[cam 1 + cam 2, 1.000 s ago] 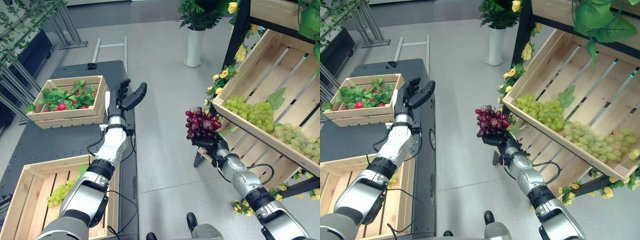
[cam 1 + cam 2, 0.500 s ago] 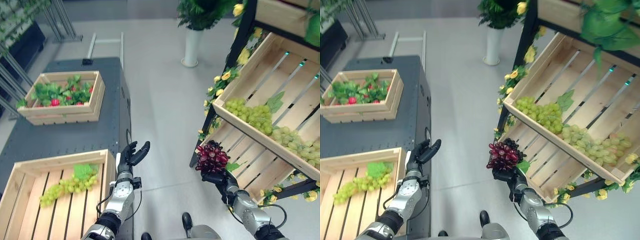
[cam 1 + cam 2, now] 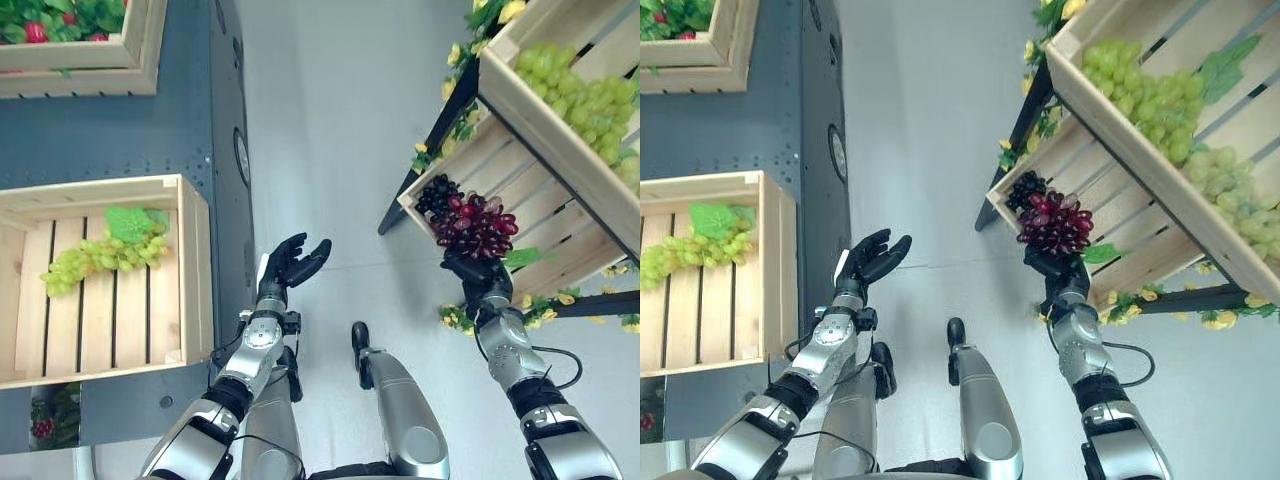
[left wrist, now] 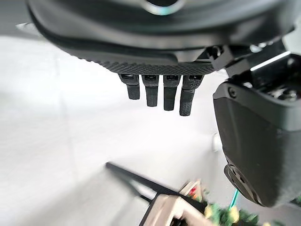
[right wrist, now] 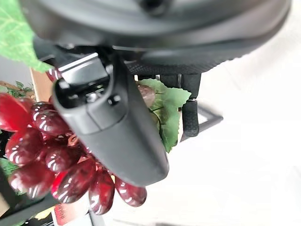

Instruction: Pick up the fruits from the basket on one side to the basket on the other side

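My right hand [image 3: 478, 274] is shut on a bunch of red grapes [image 3: 475, 224] with a green leaf [image 5: 165, 113], held up in front of the lower tilted crate [image 3: 500, 170] on the right stand. A dark grape bunch [image 3: 436, 193] lies in that crate just behind it. The upper tilted crate [image 3: 545, 120] holds green grapes [image 3: 580, 95]. My left hand [image 3: 290, 264] is open over the floor, fingers [image 4: 163, 94] straight, holding nothing. At my left a flat wooden crate [image 3: 192, 270] holds one green grape bunch [image 3: 95, 255] with a leaf.
The flat crate rests on a dark grey table [image 3: 190, 120]. Another crate [image 3: 70, 60] with red fruit and leaves stands at its far end. Yellow flowers [image 3: 545, 300] trim the black stand. Grey floor lies between table and stand.
The camera has tilted downward, so the whole scene shifted up. My right hand with the red grapes now shows higher, close before the lower crate. The left hand stays open.
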